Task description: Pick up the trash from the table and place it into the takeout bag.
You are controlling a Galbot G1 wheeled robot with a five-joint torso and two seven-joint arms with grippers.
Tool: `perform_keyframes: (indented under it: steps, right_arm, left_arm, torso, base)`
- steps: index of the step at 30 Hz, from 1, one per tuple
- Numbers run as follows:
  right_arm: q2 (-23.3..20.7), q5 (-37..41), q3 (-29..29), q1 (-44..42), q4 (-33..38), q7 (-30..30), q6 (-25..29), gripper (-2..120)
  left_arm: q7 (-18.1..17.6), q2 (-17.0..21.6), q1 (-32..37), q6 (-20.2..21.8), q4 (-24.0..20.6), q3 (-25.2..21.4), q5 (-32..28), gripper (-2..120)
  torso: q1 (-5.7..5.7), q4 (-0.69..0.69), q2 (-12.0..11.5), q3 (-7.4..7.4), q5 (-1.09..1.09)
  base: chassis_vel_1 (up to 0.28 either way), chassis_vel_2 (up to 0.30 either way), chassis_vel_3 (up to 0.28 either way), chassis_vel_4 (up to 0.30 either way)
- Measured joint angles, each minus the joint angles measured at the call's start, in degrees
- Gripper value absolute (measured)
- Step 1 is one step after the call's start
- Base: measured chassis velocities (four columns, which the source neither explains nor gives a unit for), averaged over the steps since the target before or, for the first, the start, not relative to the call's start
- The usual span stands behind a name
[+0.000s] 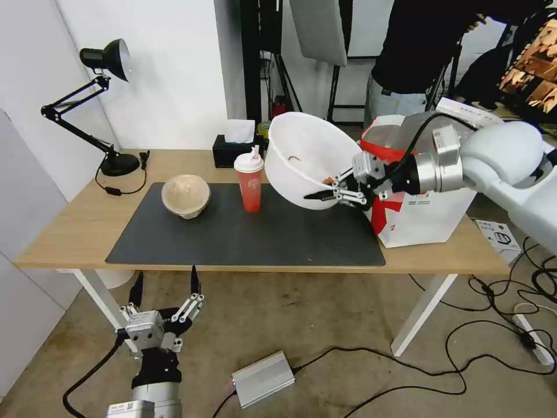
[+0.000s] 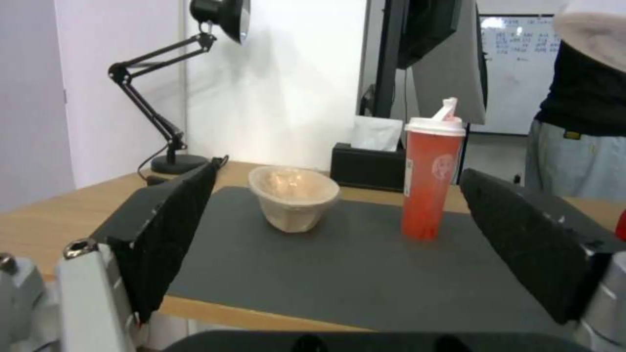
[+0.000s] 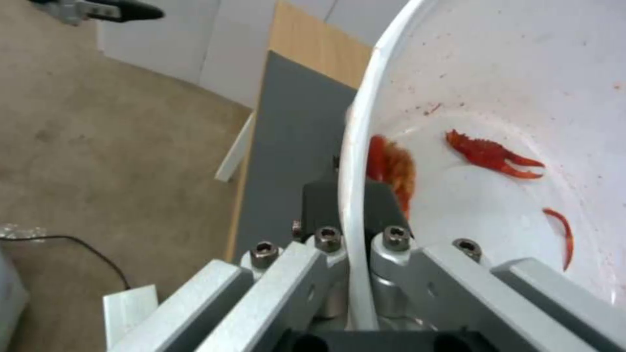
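From the head view, the large white bowl (image 1: 301,155) is held tipped up off the table (image 1: 69,232) by the right gripper (image 1: 331,194), clamped on its rim just left of the takeout bag (image 1: 418,215), so the carry step looks underway and what's needed next is probably a lift over the bag's open top. In the left wrist view, the left gripper (image 2: 339,234) is seen spread wide and idle, parked low before the table edge, with the beige bowl (image 2: 295,195) and red cup (image 2: 430,181) sat on the mat (image 2: 339,274) left of the bag. In the right wrist view, the bowl's rim (image 3: 349,195) is pinched between the fingers, red scraps (image 3: 492,154) stuck inside.
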Motion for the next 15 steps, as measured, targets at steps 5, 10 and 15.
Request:
perform_keyframes:
  steps: [5,10,15]
  right_arm:
    - [1.18,-0.01,-0.35,1.36,-2.78,-0.2,0.01,0]
    - [3.17,-0.22,-0.79,3.75,-7.67,-0.2,0.4,0]
    - [4.38,-0.93,-1.47,5.31,-10.55,0.04,1.06,0]
  left_arm:
    - [-0.05,0.0,-0.05,-0.02,0.07,-0.04,-0.01,100]
    - [-0.19,0.0,-0.16,-0.05,0.09,-0.22,-0.14,100]
    - [-0.24,0.0,-0.32,-0.04,0.26,-0.23,-0.24,100]
  torso:
    - [0.0,0.0,0.0,0.0,0.0]
    - [0.0,0.0,0.0,0.0,0.0]
    - [0.0,0.0,0.0,0.0,0.01]
  base:
    - [0.0,0.0,0.0,0.0]
    - [0.0,0.0,0.0,0.0]
    - [0.0,0.0,0.0,0.0]
